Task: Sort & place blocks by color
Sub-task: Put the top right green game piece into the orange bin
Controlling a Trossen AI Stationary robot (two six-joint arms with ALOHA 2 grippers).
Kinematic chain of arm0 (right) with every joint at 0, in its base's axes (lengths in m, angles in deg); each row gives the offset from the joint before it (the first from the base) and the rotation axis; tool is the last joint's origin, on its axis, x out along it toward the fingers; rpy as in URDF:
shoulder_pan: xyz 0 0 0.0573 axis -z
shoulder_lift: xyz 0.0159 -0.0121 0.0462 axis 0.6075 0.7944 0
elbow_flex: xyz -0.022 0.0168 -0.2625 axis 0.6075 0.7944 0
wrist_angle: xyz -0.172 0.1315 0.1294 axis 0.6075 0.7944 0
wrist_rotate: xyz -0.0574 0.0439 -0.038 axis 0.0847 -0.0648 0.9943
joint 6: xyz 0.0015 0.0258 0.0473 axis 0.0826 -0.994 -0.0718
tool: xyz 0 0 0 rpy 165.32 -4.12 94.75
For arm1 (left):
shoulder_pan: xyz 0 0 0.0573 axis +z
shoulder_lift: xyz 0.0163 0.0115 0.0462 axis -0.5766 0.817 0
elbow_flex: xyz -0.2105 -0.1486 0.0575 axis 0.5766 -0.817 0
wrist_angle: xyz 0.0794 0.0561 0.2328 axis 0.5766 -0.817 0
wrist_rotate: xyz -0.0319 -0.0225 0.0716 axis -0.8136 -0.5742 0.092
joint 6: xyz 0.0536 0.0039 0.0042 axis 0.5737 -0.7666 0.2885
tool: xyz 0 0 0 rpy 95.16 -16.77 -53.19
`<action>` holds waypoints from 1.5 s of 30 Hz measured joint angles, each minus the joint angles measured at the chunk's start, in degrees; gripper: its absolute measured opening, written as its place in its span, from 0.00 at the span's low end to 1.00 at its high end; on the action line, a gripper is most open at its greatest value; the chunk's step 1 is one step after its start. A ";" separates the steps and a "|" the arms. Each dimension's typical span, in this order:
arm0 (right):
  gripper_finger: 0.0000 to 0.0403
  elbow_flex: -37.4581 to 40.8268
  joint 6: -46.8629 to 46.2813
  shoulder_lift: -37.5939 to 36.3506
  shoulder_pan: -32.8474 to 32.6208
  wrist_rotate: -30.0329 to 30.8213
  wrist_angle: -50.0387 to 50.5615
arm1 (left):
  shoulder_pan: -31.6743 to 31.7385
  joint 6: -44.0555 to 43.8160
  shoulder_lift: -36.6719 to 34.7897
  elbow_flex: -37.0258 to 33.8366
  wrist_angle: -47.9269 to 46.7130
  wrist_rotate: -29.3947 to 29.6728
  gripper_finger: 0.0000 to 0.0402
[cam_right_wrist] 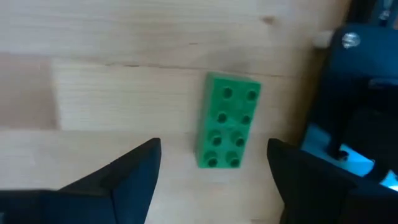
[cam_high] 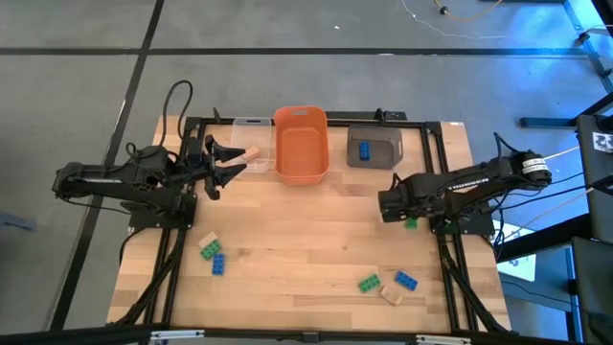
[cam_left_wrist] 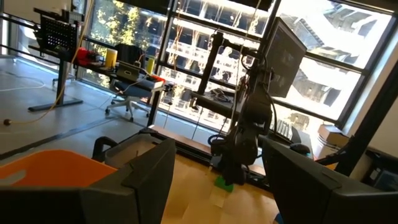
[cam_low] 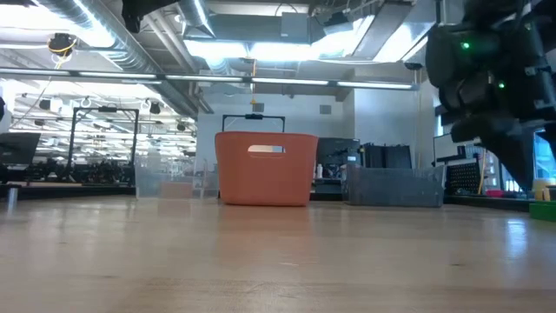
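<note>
**A:** Where does the green brick [cam_right_wrist: 227, 121] lie against the right gripper [cam_right_wrist: 214, 168]?

**B:** Flat on the wooden table [cam_high: 306, 240], studs up, straight ahead of the open fingers and not touched by them. From above, the right gripper [cam_high: 390, 203] hangs over the table's three o'clock side, and that brick [cam_high: 411, 223] shows as a bit of green at about five o'clock from it, just beside it.

**A:** And the arm?

**B:** It reaches in from the three o'clock edge, stretched toward the middle with the wrist bent down. Nothing is held.

**A:** The left one?

**B:** The left gripper [cam_high: 228, 160] sits at the table's ten o'clock, fingers spread and empty, pointing toward the clear bin [cam_high: 251, 123]. A tan brick [cam_high: 251, 152] lies just off its tips, at the clear bin's near edge; whether it is inside I cannot tell. That arm is raised high, coming in from nine o'clock.

**A:** The other bricks?

**B:** One blue brick [cam_high: 364, 149] is in the grey-brown bin [cam_high: 388, 137] at one o'clock. The orange bin [cam_high: 301, 144] stands at twelve. At seven o'clock lies a cluster of three, tan [cam_high: 208, 239], green [cam_high: 209, 250] and blue [cam_high: 218, 264]. At five o'clock lie a green one [cam_high: 369, 283], a blue one [cam_high: 406, 280] and a tan one [cam_high: 391, 294], close together.
</note>
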 joint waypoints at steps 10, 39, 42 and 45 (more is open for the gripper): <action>0.73 4.88 -8.60 0.00 -0.66 1.00 -4.67 | -0.02 0.01 0.00 0.00 0.02 0.07 0.58; 0.35 8.61 -9.32 -0.01 -2.84 7.27 -22.70 | 0.00 0.04 0.00 0.00 0.33 0.95 0.58; 0.35 6.37 -6.66 -0.96 -4.50 11.70 -24.33 | 0.00 0.04 0.00 0.00 0.33 2.42 0.58; 0.35 3.80 -1.19 -3.23 -6.68 17.07 -26.84 | 0.00 0.04 0.02 0.00 0.31 2.84 0.58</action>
